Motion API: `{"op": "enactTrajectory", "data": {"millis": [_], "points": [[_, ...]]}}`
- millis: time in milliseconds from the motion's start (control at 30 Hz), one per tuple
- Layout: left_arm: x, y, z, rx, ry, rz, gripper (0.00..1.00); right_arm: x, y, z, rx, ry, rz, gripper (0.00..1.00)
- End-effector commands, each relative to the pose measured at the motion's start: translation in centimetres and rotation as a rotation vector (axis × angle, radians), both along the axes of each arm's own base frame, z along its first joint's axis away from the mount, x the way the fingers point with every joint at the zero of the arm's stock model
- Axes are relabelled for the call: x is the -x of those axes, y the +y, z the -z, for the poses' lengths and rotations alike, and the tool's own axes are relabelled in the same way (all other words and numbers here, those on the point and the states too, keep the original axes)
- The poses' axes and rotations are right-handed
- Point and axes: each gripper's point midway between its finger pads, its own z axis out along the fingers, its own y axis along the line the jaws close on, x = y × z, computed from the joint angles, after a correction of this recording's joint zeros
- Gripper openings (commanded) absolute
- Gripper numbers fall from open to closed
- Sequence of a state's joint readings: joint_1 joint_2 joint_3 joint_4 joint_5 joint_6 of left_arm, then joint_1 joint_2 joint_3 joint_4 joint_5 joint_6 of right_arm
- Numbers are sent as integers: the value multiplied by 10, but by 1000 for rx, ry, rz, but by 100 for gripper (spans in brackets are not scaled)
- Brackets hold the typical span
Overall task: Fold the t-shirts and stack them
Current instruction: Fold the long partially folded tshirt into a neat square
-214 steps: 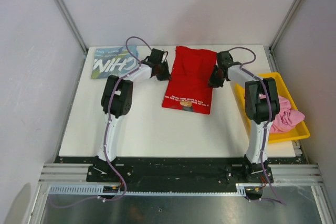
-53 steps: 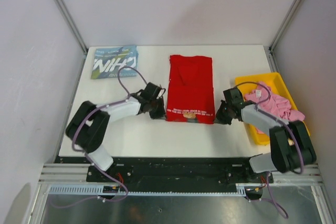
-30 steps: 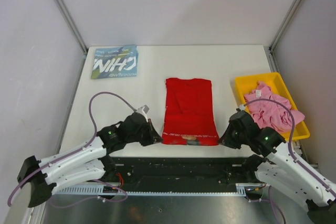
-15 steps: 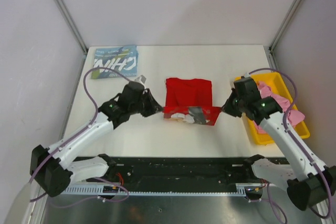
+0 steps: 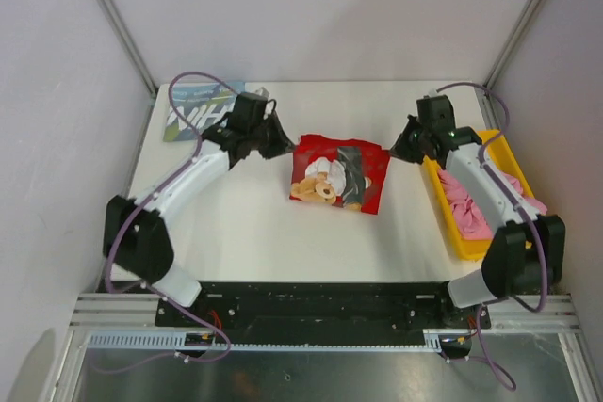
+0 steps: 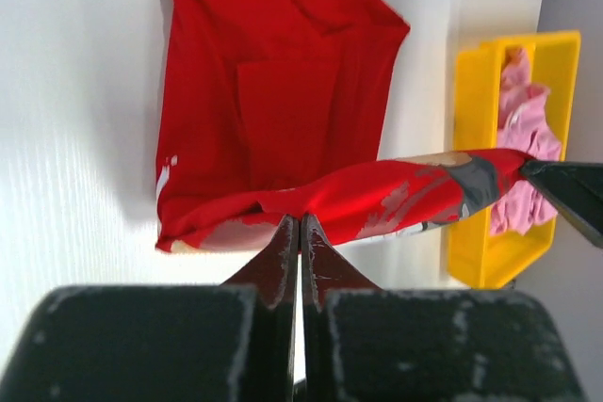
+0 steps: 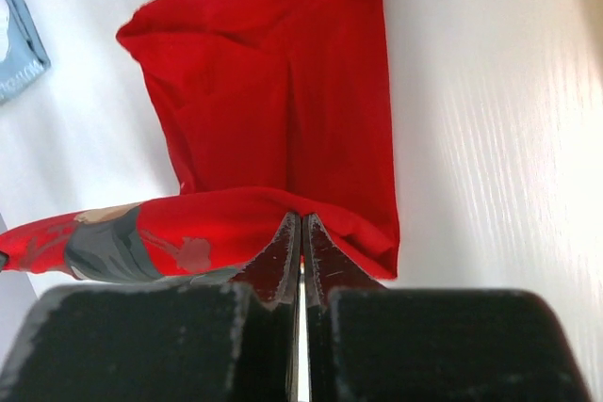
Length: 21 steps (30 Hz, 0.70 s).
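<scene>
The left gripper [image 6: 300,221] and right gripper [image 7: 301,218] are showing scuffed black; white arms [image 5: 188,181] with black joints [image 5: 132,233] are trailing purple cables [image 5: 193,75].

- You are looking down on a white table [image 5: 254,233], evenly lit, with only soft shadows on it.
- Plain pale walls close it in: a far wall [image 5: 320,16], a left wall [image 5: 57,185] and a right wall [image 5: 565,138].
- Silver metal posts rise at the far corners, one left [image 5: 113,21] and one right [image 5: 528,21].
- Along your near edge runs a metal rail [image 5: 122,313], with a grey metal sheet [image 5: 311,374] nearer still.
</scene>
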State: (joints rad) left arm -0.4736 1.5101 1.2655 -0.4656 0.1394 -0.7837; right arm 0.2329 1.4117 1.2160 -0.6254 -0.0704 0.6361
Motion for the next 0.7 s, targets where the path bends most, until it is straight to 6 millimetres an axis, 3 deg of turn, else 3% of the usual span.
{"op": "enactTrajectory", "data": {"millis": [0,167,367,567,667], "points": [[-57,5,-5,-49,-69,-10,0,-63,-11,-14,12,-127,33,0],[-122,-4,25,-40,-64,-5,0,-117,-22,26,13,-108,75,0],[-189,-32,51,25,-100,79,0,-166,-29,78,8,-33,105,0],[-213,-31,84,39,-65,62,0,-190,-26,100,1,-2,110,0],[-220,-26,89,33,-72,50,0,-197,-27,109,0,12,116,0]]}}
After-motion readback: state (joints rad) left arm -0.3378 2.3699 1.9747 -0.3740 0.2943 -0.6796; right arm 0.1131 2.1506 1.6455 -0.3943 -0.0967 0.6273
